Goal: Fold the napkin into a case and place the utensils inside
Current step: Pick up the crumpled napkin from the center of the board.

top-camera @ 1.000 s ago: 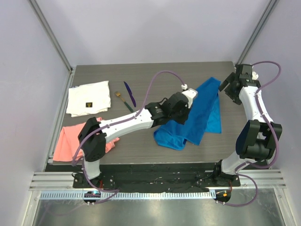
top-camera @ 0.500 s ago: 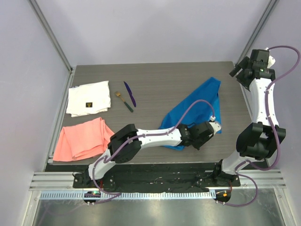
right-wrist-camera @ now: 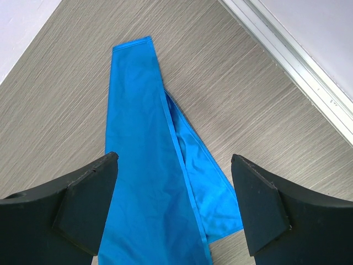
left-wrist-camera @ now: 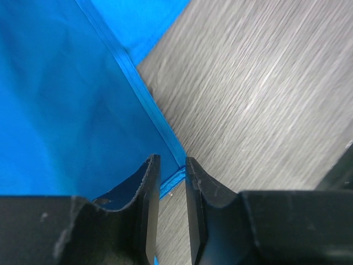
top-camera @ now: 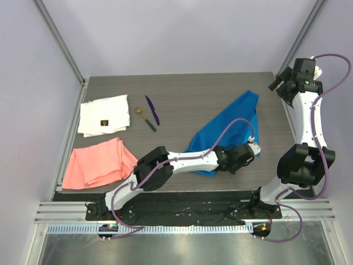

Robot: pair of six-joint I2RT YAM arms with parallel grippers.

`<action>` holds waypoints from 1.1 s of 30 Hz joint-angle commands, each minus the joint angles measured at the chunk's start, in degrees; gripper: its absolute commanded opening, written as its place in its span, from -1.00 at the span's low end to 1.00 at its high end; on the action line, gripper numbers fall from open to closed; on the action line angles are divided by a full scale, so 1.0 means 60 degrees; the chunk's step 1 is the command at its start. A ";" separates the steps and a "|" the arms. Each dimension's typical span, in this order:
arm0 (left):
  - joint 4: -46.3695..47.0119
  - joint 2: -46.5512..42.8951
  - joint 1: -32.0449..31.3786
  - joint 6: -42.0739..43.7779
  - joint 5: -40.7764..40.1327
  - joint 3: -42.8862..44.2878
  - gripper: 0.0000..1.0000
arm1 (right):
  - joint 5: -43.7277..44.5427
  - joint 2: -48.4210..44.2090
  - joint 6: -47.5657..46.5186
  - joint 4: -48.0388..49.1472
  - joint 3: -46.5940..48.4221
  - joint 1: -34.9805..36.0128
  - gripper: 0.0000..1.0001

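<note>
Napkin (top-camera: pixel 234 130) of bright blue soft cloth runs from the bench's far-right corner toward its near edge, the nearer left gripper (left-wrist-camera: pixel 172 182) nearly shut, not yet pinching its hem, while the right gripper (right-wrist-camera: pixel 174 193) gapes empty above.

White cloth (top-camera: pixel 103 115) (small dark label) at table's (top-camera: pixel 187 91) left edge, salmon-pink cloth (top-camera: pixel 98 162) just below it

Dark grey wood-grain surface (top-camera: pixel 187 94), pale lilac walls (top-camera: pixel 182 33) on three sides (plain, evenly lit); aluminium corner posts (top-camera: pixel 58 36), slotted metal rail (top-camera: pixel 182 211) along near edge, reflective steel floor strip (top-camera: pixel 182 248)
</note>
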 commanded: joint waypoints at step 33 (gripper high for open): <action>-0.0223 -0.1063 0.0918 -0.0009 0.0462 -0.1261 -1.00 | -0.0598 0.1649 -0.0445 0.1465 -0.0319 -0.0015 0.80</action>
